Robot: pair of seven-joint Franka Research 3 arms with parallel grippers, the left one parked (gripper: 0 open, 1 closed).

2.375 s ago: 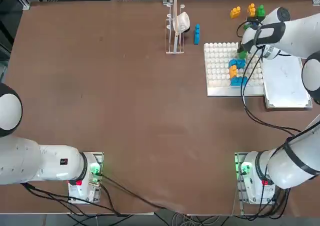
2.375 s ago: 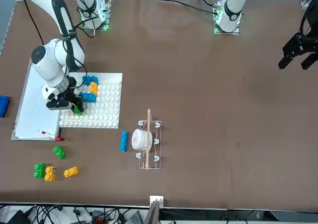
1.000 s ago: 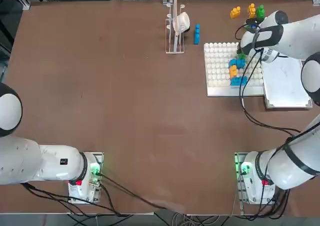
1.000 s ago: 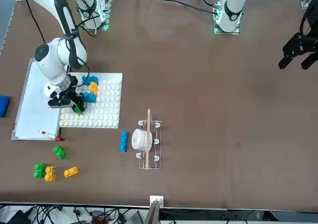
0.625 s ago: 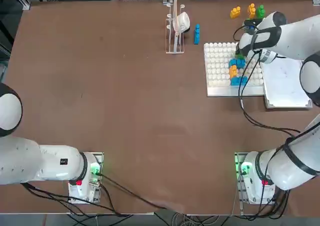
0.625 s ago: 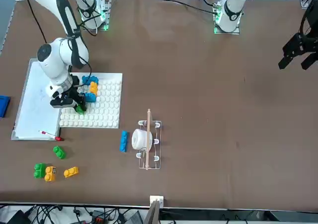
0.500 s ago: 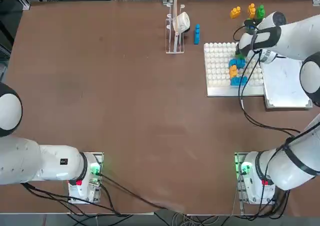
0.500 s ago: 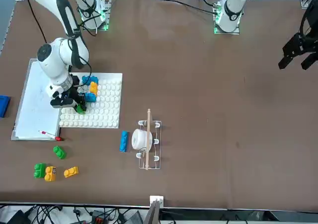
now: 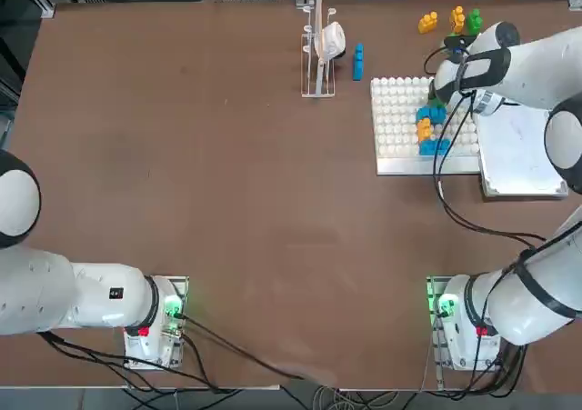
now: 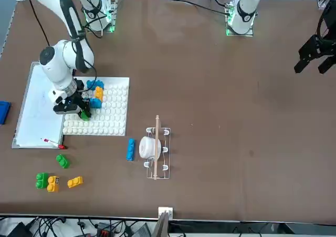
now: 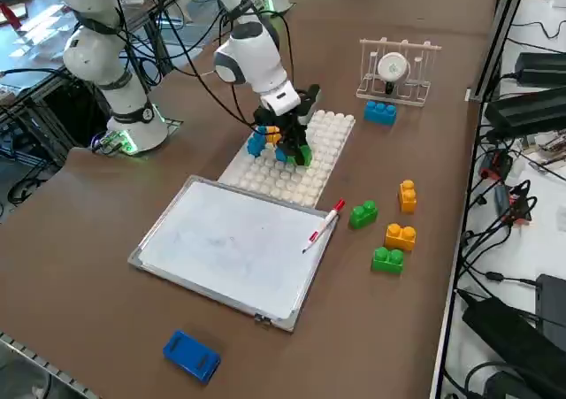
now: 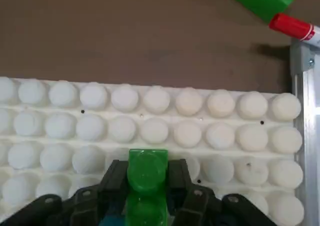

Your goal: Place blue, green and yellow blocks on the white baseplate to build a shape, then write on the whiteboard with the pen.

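My right gripper (image 12: pixel 146 183) pinches a green block (image 12: pixel 146 186) between its fingers above the white baseplate (image 12: pixel 220 131), near its whiteboard-side edge. My fingers cover the brick's sides. Blue and yellow blocks (image 11: pixel 268 139) sit beside it. The pen (image 11: pixel 323 225) lies on the whiteboard (image 11: pixel 230 244) edge.

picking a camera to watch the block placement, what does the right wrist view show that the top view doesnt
Only the right wrist view shows the right gripper shut on the green block, just above the white baseplate.

Only the top view shows the built blue and yellow blocks, the dish rack, the loose blue block and the whole whiteboard; there the arm hides the gripper.

Both show the baseplate.
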